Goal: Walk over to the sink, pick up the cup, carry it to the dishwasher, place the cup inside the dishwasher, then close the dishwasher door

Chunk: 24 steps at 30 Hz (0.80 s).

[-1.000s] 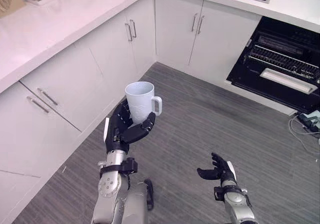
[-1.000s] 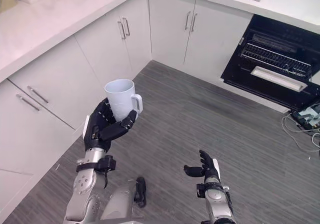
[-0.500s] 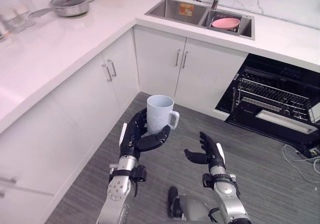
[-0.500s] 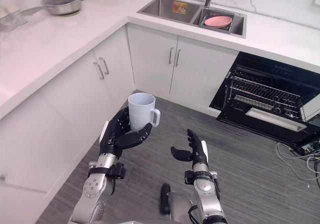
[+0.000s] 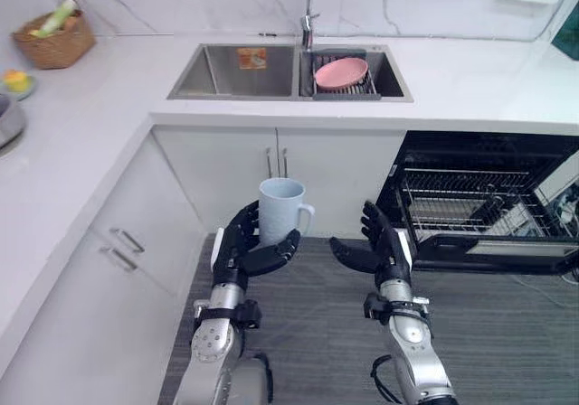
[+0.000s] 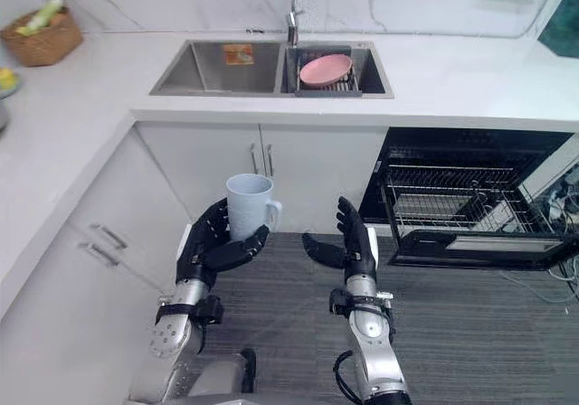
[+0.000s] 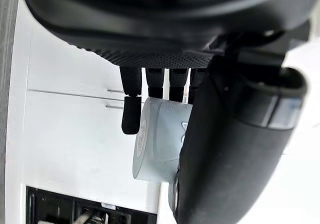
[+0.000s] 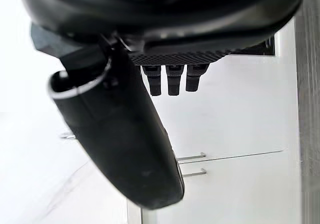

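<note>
Left robot hand [image 5: 242, 253]: fingers and thumb curled round the lower body of the cup, gripping it from below and behind.
Cup [image 5: 281, 211]: upright in that robot hand, mouth up, with its handle turned toward the other hand; nothing shows inside it.
Right robot hand [image 5: 380, 248]: fingers loosely spread and holding nothing, just beside the cup-bearing hand and level with it.
Dishwasher [image 5: 534, 152]: just to the right of the right hand, under the surface [image 5: 470, 75], with its door [image 5: 488, 251] dropped open and a wire rack [image 5: 452, 197] showing inside.
Sink [image 5: 231, 72]: ahead of and above the hands, with a pink dish [image 5: 341, 72] in the right basin.
Step in hand: judged to be the carry, with the placing and the door closing not yet done.
Risk, grip: the hold sits low on the cup, so a sharp turn or a heavy step could tip it out over the thumb.
Risk, cabinet: the white cabinet doors [image 5: 271, 165] stand close ahead of the cup, so swinging right without backing off could knock its rim or handle.
Risk, door: the open door juts out low between the hands and the rack, and walking straight in could bump it.
Risk, placing: a tilted release may let the cup topple or snag its handle among the rack wires.
Risk, closing: lifting the door before the cup is seated could jam it.
</note>
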Tool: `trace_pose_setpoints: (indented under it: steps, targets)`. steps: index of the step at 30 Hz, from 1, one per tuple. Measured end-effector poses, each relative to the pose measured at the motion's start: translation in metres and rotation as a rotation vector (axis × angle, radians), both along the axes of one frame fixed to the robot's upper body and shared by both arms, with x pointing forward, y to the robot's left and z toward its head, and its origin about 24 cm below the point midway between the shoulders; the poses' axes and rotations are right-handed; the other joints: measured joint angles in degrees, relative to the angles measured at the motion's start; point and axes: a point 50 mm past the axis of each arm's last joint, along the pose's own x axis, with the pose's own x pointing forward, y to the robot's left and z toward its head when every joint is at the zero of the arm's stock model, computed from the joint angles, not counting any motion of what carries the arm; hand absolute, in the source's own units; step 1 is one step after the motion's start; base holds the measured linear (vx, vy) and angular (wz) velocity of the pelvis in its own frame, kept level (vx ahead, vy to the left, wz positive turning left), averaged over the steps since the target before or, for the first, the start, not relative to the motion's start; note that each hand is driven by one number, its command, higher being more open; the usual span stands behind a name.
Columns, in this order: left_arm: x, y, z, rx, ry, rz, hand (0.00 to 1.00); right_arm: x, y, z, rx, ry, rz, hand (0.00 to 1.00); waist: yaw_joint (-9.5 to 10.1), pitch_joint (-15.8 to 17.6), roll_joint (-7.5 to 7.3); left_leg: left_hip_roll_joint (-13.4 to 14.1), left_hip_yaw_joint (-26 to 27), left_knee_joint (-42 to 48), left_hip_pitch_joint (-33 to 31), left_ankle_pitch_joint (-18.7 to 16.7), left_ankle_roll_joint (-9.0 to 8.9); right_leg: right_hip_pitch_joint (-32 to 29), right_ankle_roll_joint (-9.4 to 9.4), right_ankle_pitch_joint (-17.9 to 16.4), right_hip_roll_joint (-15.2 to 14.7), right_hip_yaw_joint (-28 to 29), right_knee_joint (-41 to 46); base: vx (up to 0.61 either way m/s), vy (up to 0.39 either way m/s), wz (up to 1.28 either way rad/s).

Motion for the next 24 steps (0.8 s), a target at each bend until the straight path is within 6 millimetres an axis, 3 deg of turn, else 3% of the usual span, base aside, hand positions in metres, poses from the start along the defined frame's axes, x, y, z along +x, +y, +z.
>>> trace_pose_setpoints:
  steps: [2,3,4,7,9,10,11,13,15,17,18,19,20,21,22,24]
  targets:
    - [-0.001,0.002,0.000,0.012,0.000,0.004,0.30,0.001,0.009,0.006,0.018,-0.027,0.036,0.90,0.40,-0.39,-0.75,0.05,4.20,-1.40,3.46,-1.84,1.53,-4.44,2.94,1.48,-1.23,-0.43,9.57,0.43,0.185,-1.17]
    - [-0.002,0.003,0.002,0.022,-0.007,0.006,0.30,0.003,0.017,0.013,0.033,-0.058,0.064,0.90,0.58,-0.24,-1.00,0.02,6.85,-5.35,7.93,-3.02,2.11,-10.16,6.40,3.20,-2.87,-3.45,20.37,0.35,0.154,-1.28]
    - [-0.002,0.005,0.002,0.027,-0.007,0.018,0.30,0.004,0.023,0.018,0.049,-0.078,0.090,0.90,0.37,-0.25,-1.03,-0.10,9.85,-8.68,12.72,-3.60,2.47,-14.65,4.66,2.13,-4.87,-8.20,28.57,0.32,0.142,-1.31]
    - [-0.002,0.007,0.006,0.026,-0.026,0.044,0.30,0.004,0.033,0.025,0.060,-0.109,0.134,0.90,0.31,-0.61,-0.76,1.21,14.93,-14.20,21.11,-4.08,2.16,-21.67,-0.26,-0.88,-7.16,-20.05,33.54,0.27,0.070,-1.14]
    - [0.000,0.015,0.014,0.035,-0.078,0.078,0.30,0.013,0.044,0.036,0.073,-0.163,0.186,0.90,0.07,-1.69,-1.39,2.95,20.06,-17.34,24.71,-5.51,-0.18,-27.43,-2.82,-0.85,-8.68,-34.78,24.25,0.27,0.001,-1.13]
    - [0.000,0.019,0.014,0.038,-0.079,0.094,0.30,0.015,0.046,0.038,0.074,-0.170,0.199,0.90,-0.02,-1.99,-1.91,2.98,20.92,-17.41,25.44,-5.74,-0.46,-27.90,-3.78,0.56,-8.23,-37.27,19.53,0.39,-0.056,-1.02]
    - [0.001,0.026,0.012,0.048,-0.074,0.125,0.30,0.017,0.049,0.041,0.077,-0.186,0.218,0.90,-0.54,-2.60,-3.26,2.59,21.57,-16.72,26.93,-7.89,-2.42,-27.41,-6.65,10.38,-5.28,-38.41,9.12,0.44,-0.063,-0.74]
    - [0.003,0.025,0.000,0.027,-0.023,0.161,0.30,0.019,0.041,0.037,0.042,-0.173,0.229,0.90,-0.43,-2.42,0.42,5.53,19.35,-15.94,27.78,-8.57,-2.56,-24.72,-7.38,11.85,-0.41,-37.60,4.65,0.38,-0.040,-0.81]
    - [0.005,0.027,-0.008,0.032,0.012,0.178,0.30,0.018,0.031,0.034,0.018,-0.163,0.217,0.90,-1.14,-2.31,1.19,5.95,16.93,-15.53,28.50,-7.18,-2.12,-23.99,-7.38,11.84,1.62,-36.07,3.66,0.25,-0.039,-0.63]
    - [0.009,0.025,-0.013,0.038,0.032,0.171,0.30,0.017,0.020,0.031,0.024,-0.149,0.174,0.90,-1.80,-1.47,2.08,7.39,14.90,-8.53,27.66,-6.46,-3.11,-20.99,-6.98,10.98,3.15,-35.54,1.88,0.25,-0.043,-0.30]
    - [0.009,0.022,-0.013,0.025,0.035,0.173,0.30,0.016,0.015,0.030,0.037,-0.143,0.153,0.90,-2.25,0.06,3.23,9.59,13.52,0.94,26.31,-4.81,-3.12,-16.62,-7.02,10.94,4.94,-35.05,-0.79,0.18,-0.007,-0.30]
    - [0.008,0.022,-0.014,0.015,0.037,0.182,0.30,0.010,0.013,0.030,0.061,-0.140,0.144,0.90,-2.16,0.77,4.29,12.10,12.84,11.59,23.17,0.73,-2.05,-12.84,-7.81,10.46,6.78,-33.90,-3.72,0.18,0.005,-0.40]
    - [0.007,0.024,-0.013,0.016,0.037,0.192,0.30,0.007,0.014,0.030,0.073,-0.143,0.148,0.90,-1.65,0.78,4.49,12.99,12.67,16.00,21.66,4.52,-1.62,-11.15,-7.97,10.52,7.37,-33.04,-5.27,0.20,0.032,-0.61]
    - [0.006,0.026,-0.012,0.013,0.030,0.206,0.30,0.001,0.016,0.034,0.117,-0.155,0.160,0.90,-1.02,0.53,4.36,13.66,11.37,20.99,18.07,3.22,-2.30,-9.59,-8.21,10.68,7.83,-31.55,-7.15,0.25,0.047,-0.58]
    - [0.009,0.027,-0.009,0.014,0.013,0.207,0.30,0.001,0.018,0.039,0.148,-0.180,0.170,0.90,-1.10,0.21,4.69,12.59,9.89,20.21,14.18,-1.45,-1.98,-9.19,-8.30,10.63,7.69,-30.59,-8.21,0.25,0.048,-0.54]
    - [0.013,0.027,-0.005,0.012,-0.004,0.212,0.30,0.004,0.019,0.045,0.189,-0.205,0.192,0.90,-0.66,0.55,4.15,10.08,8.58,13.17,10.21,-6.23,-1.45,-8.59,-7.92,10.84,6.94,-28.37,-9.03,0.24,0.051,-0.55]
